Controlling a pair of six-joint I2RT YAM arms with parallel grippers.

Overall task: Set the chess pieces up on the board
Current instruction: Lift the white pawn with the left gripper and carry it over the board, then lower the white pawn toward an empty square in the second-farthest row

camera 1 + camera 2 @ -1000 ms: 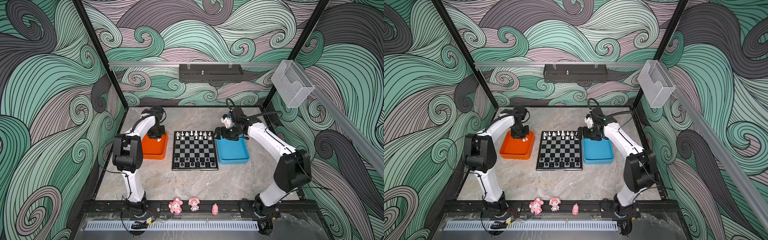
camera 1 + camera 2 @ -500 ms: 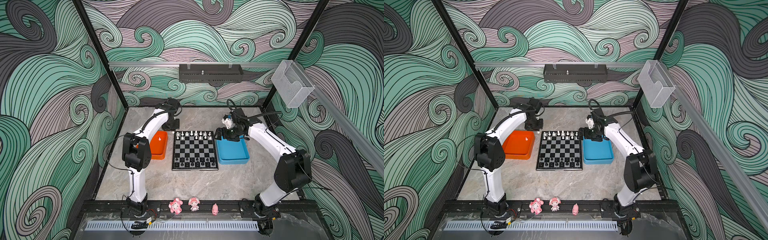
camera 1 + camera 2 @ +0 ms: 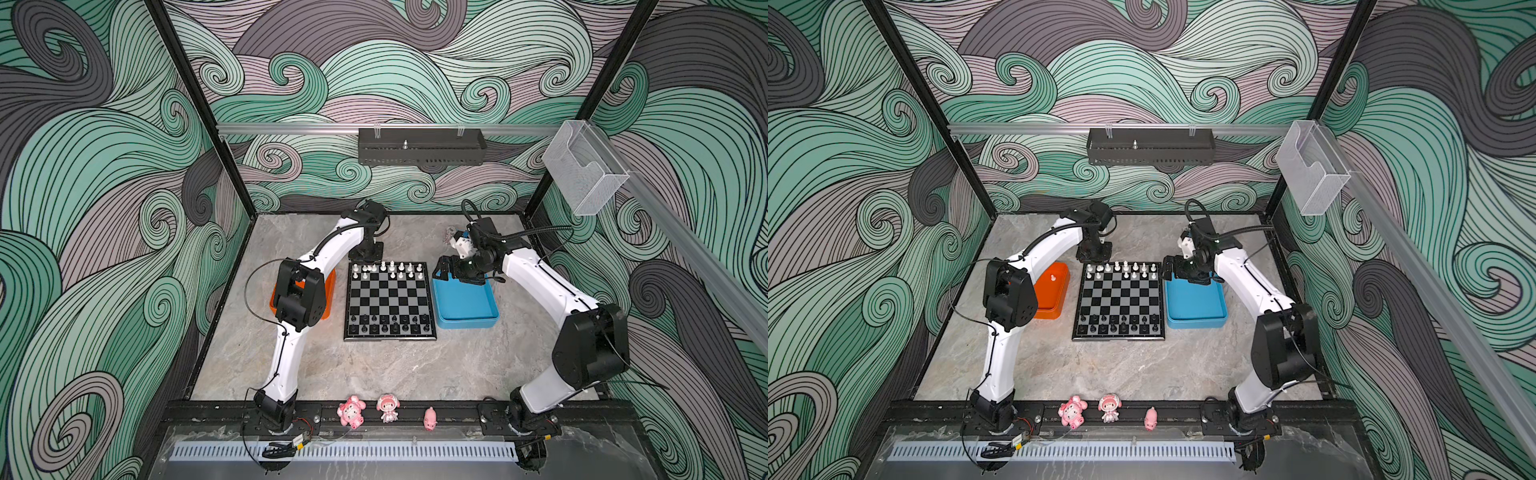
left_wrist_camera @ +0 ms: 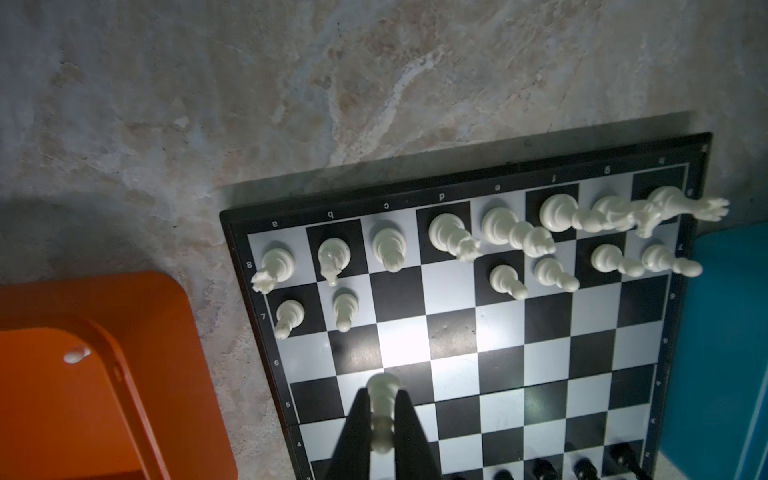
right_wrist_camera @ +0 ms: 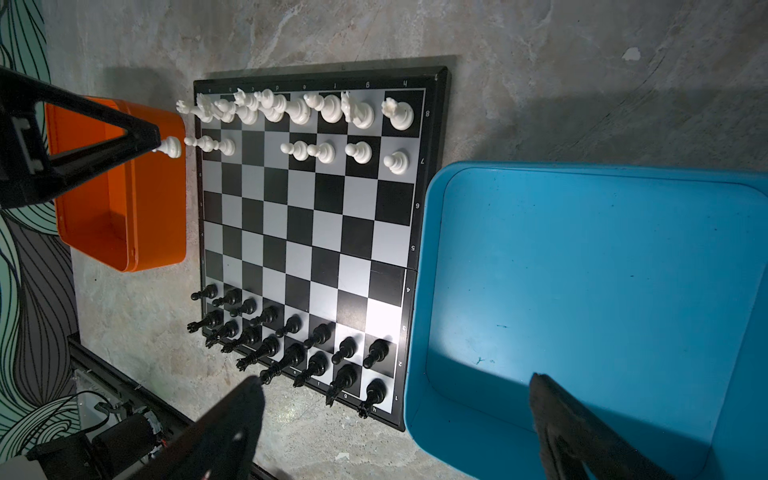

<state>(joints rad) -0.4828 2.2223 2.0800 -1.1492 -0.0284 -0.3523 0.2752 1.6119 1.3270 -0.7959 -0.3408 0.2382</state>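
The board (image 3: 388, 297) lies mid-table between an orange tray (image 3: 1050, 299) and a blue tray (image 3: 465, 303). White chess pieces (image 4: 449, 232) fill its far row, with several pawns (image 4: 345, 309) in front and two middle-left squares of the pawn row bare. Black pieces (image 5: 316, 357) fill the two near rows. My left gripper (image 4: 383, 392) is shut on a white pawn (image 4: 383, 399), above the board near its far left corner (image 3: 368, 253). My right gripper (image 5: 395, 379) hangs open and empty over the blue tray's far left corner (image 3: 446, 272). One white pawn (image 4: 77, 354) lies in the orange tray.
Three pink figurines (image 3: 352, 411) stand on the front rail. My left arm's elbow (image 3: 299, 297) hangs over the orange tray. A black basket (image 3: 422, 146) hangs on the back wall and a clear box (image 3: 584, 170) on the right post.
My left arm has swung right from the orange tray to the board's far left corner, staying shut. The right arm has barely moved.
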